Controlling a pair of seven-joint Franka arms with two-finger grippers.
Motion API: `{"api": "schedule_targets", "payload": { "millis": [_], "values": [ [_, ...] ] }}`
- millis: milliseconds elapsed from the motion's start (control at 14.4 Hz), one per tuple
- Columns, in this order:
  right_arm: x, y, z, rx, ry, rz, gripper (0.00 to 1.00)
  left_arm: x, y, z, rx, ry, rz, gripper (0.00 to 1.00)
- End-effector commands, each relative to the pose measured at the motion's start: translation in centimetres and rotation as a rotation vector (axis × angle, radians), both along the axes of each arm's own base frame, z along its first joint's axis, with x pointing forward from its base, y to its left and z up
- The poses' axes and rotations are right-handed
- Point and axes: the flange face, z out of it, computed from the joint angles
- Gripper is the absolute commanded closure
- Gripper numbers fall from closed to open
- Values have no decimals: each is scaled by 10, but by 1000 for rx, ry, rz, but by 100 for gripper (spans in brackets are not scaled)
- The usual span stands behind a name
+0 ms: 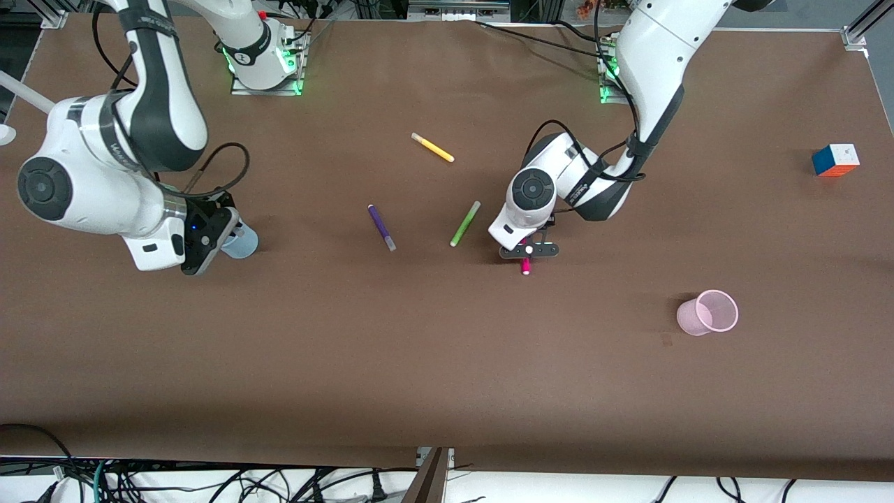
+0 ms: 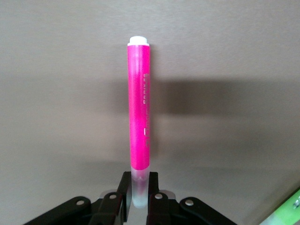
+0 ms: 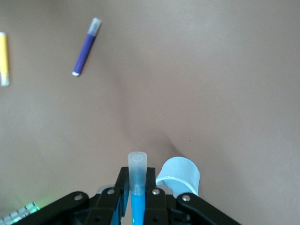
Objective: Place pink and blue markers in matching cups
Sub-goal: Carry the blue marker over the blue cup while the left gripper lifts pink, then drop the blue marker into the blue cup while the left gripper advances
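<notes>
My left gripper [image 2: 139,193] is shut on the pale cap end of the pink marker [image 2: 139,103], low over the middle of the table. From the front, the marker's pink tip [image 1: 525,266] pokes out under that gripper [image 1: 528,251]. The pink cup [image 1: 707,312] stands nearer the front camera, toward the left arm's end. My right gripper [image 3: 137,190] is shut on the blue marker [image 3: 137,206], whose greyish cap [image 3: 137,166] sticks out past the fingers. The pale blue cup [image 3: 180,176] is just beside it. In the front view that gripper [image 1: 207,246] hides part of the blue cup [image 1: 243,242].
A purple marker [image 1: 381,227], a lime green marker [image 1: 465,223] and a yellow marker [image 1: 432,147] lie between the two arms. A colour cube [image 1: 835,160] sits near the left arm's end of the table.
</notes>
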Motion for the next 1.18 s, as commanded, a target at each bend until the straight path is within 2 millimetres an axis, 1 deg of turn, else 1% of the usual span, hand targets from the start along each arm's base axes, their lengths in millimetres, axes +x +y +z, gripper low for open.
{"api": "schedule_targets", "payload": {
  "millis": [0,139,208,346,416,554,623,831,1108],
  "values": [
    [-11,-17,-9,128,-4,108,100,14,10,31,66,48,-81,98],
    [-16,-28,-23,242,-18,153,100,26,26,47,98,116,-120,98],
    [-17,-39,-28,292,-33,175,100,32,33,57,105,141,-135,97],
    [-23,-68,-43,383,-53,199,100,42,47,73,132,189,-173,97],
    [-28,-80,-51,423,-64,204,100,48,59,81,171,204,-205,97],
    [-31,-96,-59,474,-95,246,100,54,70,93,233,227,-293,97],
    [-33,-102,-66,499,-107,263,100,57,77,98,257,241,-333,97],
    [-39,-106,-79,601,-146,299,100,68,103,106,350,285,-486,97],
    [-41,-110,-87,646,-188,351,100,83,133,114,492,374,-738,97]
  ]
}}
